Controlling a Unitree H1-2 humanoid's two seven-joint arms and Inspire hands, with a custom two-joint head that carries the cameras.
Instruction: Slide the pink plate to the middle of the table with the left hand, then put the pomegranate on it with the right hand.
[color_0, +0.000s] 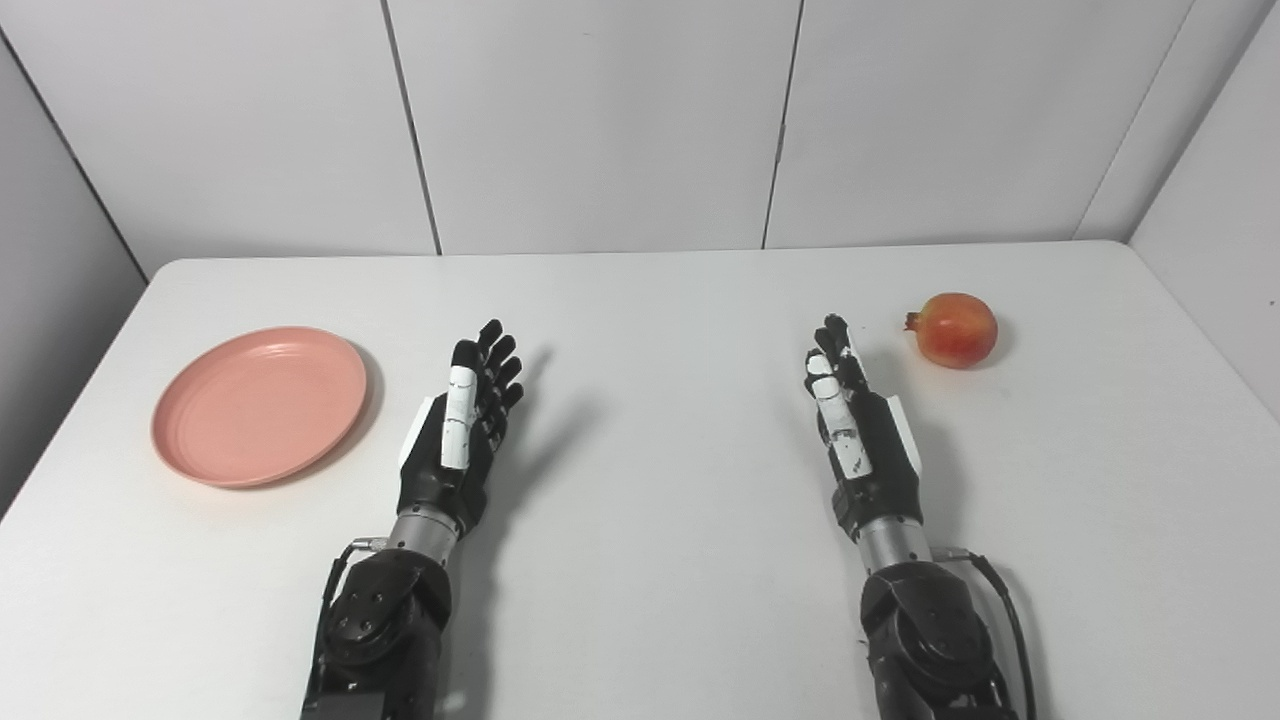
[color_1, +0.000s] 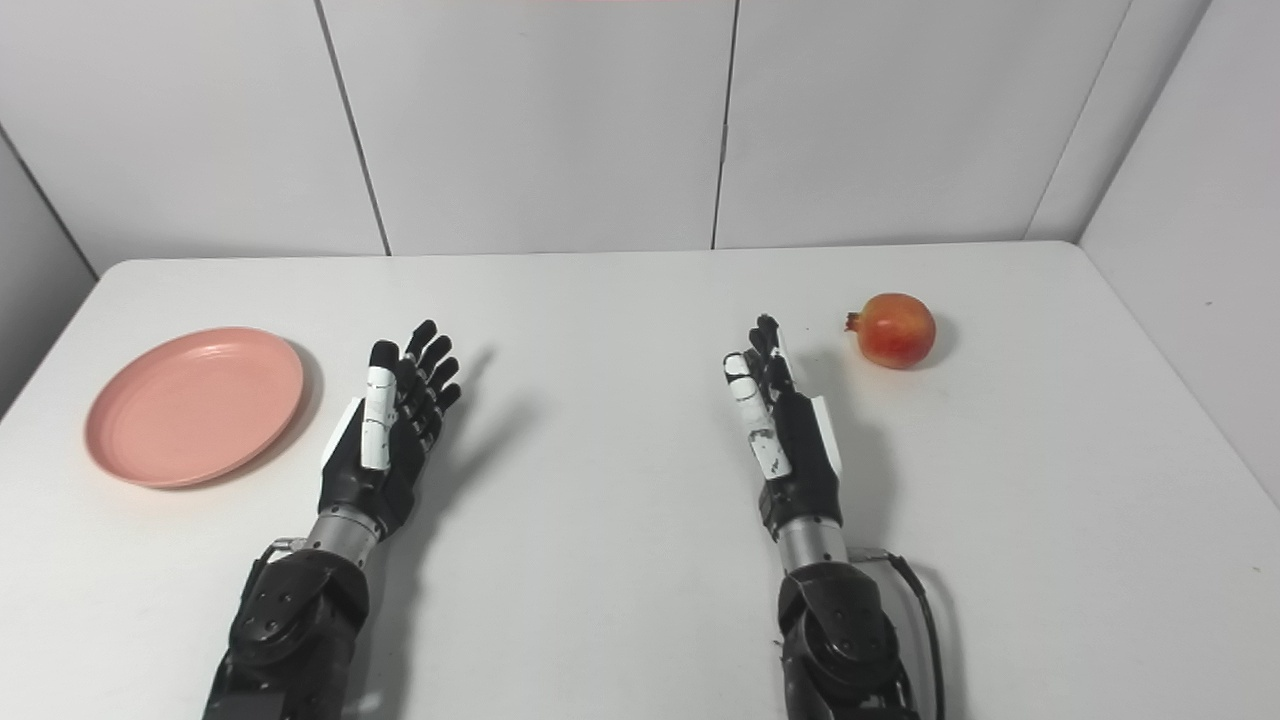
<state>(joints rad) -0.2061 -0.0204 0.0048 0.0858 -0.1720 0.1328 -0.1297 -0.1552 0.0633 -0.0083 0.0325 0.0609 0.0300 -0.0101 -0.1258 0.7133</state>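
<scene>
A pink plate (color_0: 260, 405) lies flat on the left side of the white table (color_0: 660, 330). A red-orange pomegranate (color_0: 955, 329) rests at the right, a little farther back. My left hand (color_0: 465, 420) hovers just right of the plate, open, fingers stretched forward, holding nothing. My right hand (color_0: 850, 420) stands open too, edge-on with the thumb up, its fingertips a short way left of and nearer than the pomegranate. Neither hand touches its object.
White wall panels (color_0: 600, 120) close off the table's far edge and both sides. A black cable (color_0: 1005, 600) loops beside the right forearm. Bare tabletop lies between the two hands.
</scene>
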